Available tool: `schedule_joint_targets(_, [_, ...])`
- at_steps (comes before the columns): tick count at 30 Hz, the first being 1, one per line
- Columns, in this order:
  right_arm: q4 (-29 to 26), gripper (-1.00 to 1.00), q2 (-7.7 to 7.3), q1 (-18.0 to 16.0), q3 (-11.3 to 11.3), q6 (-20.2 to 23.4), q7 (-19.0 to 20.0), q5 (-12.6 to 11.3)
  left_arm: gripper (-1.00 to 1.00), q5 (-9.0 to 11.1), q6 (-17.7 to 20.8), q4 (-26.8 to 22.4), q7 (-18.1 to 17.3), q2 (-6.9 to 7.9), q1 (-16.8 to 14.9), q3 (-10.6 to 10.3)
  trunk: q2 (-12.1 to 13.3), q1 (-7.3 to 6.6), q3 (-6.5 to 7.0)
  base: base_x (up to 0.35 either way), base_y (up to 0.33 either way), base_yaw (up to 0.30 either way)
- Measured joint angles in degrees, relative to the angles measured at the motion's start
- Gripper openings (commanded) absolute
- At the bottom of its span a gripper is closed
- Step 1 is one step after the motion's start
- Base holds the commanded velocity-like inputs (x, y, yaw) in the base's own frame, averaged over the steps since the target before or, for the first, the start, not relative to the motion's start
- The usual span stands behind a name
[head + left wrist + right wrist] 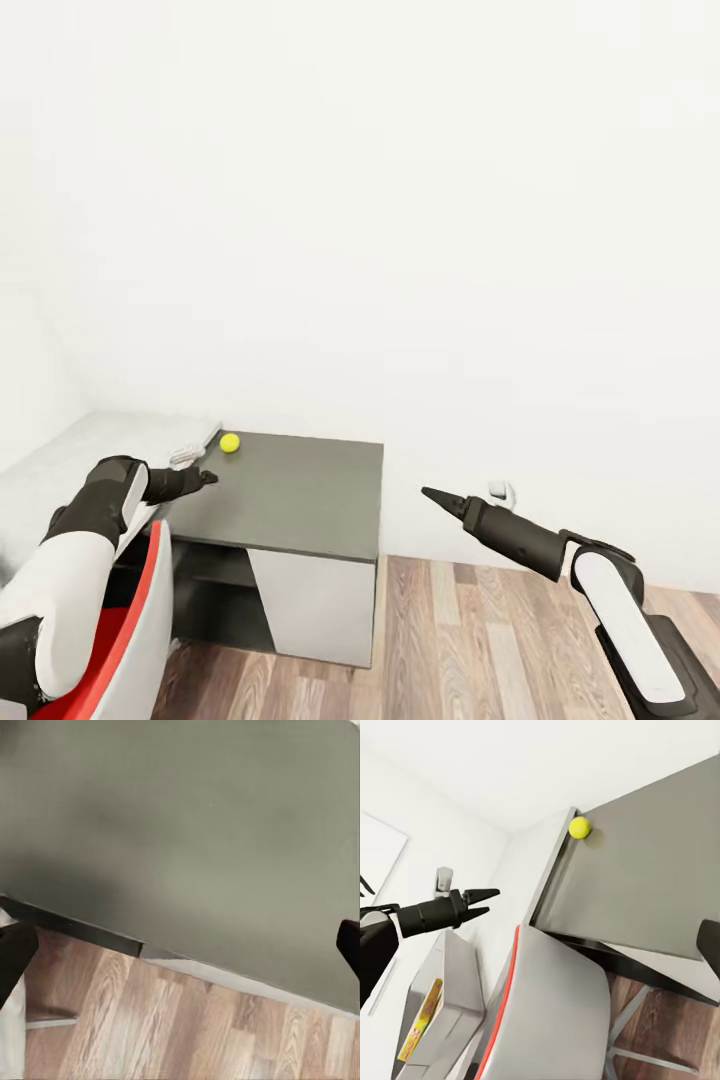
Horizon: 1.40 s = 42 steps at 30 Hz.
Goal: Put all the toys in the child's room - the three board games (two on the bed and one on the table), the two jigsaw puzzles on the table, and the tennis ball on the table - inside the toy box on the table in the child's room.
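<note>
1. At the far left of the head view, the robot's left arm reaches forward over a red-and-white chair. Its left gripper hangs just over the near left edge of the table, the dark grey-topped desk that serves as the landmark here. In the right wrist view the same gripper shows two dark fingers slightly parted, with nothing between them.
2. In the left wrist view, the dark fingertips sit at the two side edges with a wide gap between them; the grey table top and the wood-plank floor lie beyond.
3. The tennis ball — small, yellow-green — rests on the table at its far left corner, just beyond the left gripper and apart from it. In the right wrist view the ball sits right at the table's edge.
4. Below the table top there is a white drawer front and a dark open recess to its left.
5. To the right of the table, well clear of it, the right arm points towards the white wall. The right gripper narrows to a dark point — how far its fingers are apart cannot be told.
6. In the right wrist view, a grey bin beside the chair, away from the table, holds a yellow-printed flat box.
</note>
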Motion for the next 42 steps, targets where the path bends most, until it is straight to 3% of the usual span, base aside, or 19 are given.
schedule_joint_targets(3, [0.00, 1.00, -0.06, 0.00, 0.04, 0.00, 0.06, 0.00, 1.00, 0.11, -3.14, 0.04, 7.04, -2.51, 0.02, 0.07, 0.00, 0.00, 0.00, 0.313, 0.000, 0.177])
schedule_joint_targets(6, [0.00, 1.00, -0.06, 0.00, 0.04, 0.00, 0.04, 0.00, 1.00, 0.15, -5.31, 0.10, 11.08, -4.37, 0.03, 0.08, 0.00, 0.00, 0.00, 0.317, 0.000, 0.188])
schedule_joint_targets(13, [0.00, 1.00, -0.12, 0.00, 0.12, 0.00, 0.00, 0.04, 1.00, -0.01, -12.41, 0.59, 13.19, -6.83, 0.03, -0.09, 0.00, 0.00, 0.00, 0.319, 0.000, 0.106])
schedule_joint_targets(23, [0.00, 1.00, -0.03, 0.00, 0.05, -0.21, -0.02, 1.01, 1.00, 0.01, -13.94, 0.64, 13.26, -7.06, 0.11, -0.16, 0.01, 0.01, 0.00, 0.275, 0.000, 0.005])
schedule_joint_targets(42, [0.00, 1.00, 0.08, 0.00, 0.06, -0.22, 0.02, 1.06, 1.00, -0.02, -14.36, 0.64, 13.33, -7.59, 0.11, -0.25, -0.01, 0.01, 0.00, 0.041, 0.021, 0.000])
